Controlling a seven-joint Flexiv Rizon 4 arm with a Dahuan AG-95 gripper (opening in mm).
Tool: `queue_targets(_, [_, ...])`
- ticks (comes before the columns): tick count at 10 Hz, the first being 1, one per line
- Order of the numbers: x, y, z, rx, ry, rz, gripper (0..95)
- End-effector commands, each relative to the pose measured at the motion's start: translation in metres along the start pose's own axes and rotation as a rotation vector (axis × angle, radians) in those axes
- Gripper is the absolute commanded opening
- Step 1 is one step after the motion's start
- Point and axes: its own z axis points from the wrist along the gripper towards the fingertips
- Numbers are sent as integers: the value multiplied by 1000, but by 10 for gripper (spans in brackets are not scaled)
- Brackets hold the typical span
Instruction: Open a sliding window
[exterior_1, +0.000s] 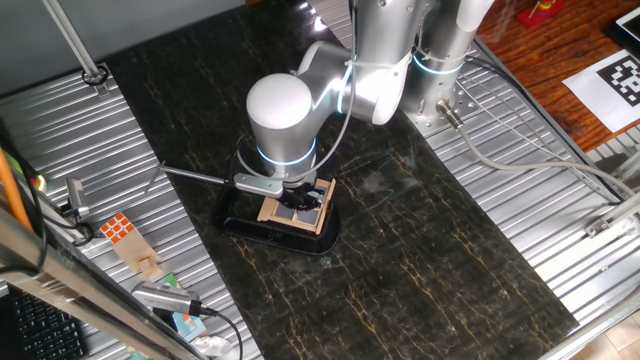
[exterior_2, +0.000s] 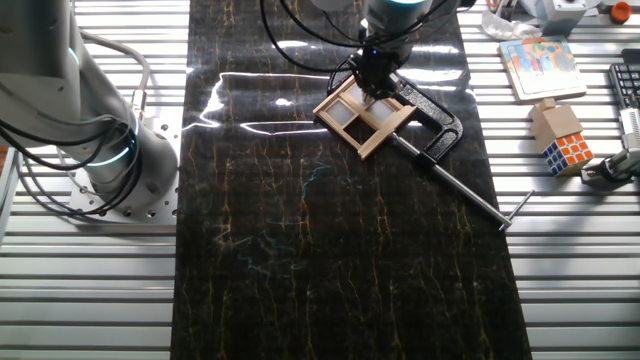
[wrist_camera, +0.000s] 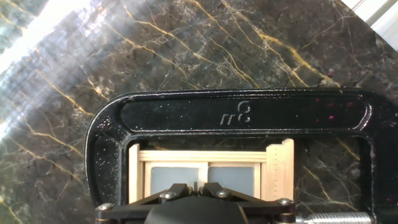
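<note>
The sliding window (exterior_2: 360, 118) is a small tan wooden frame with a cross divider and grey panes, held tilted in a glossy black C-clamp (exterior_2: 447, 128) on the dark marble table. It also shows under the arm in one fixed view (exterior_1: 312, 217) and at the bottom of the hand view (wrist_camera: 211, 157). My gripper (wrist_camera: 196, 185) sits directly on the window's middle divider, with its jaws almost together around a thin dark peg there. The arm hides much of the window in one fixed view, where the gripper (exterior_1: 297, 199) is low on the frame.
The clamp's long screw rod (exterior_2: 465, 190) sticks out toward the table edge. An orange-and-white tiled cube (exterior_2: 567, 150) and a box stand on the ribbed metal side. A second arm base (exterior_2: 110, 150) stands on the other side. Cables lie near the arm's base (exterior_1: 440, 95).
</note>
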Motion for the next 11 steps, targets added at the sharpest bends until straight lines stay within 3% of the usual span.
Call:
queue_targets(1, [0, 0, 0, 1, -1, -3, 0])
queue_targets(11, [0, 0, 0, -17, 10, 3, 0])
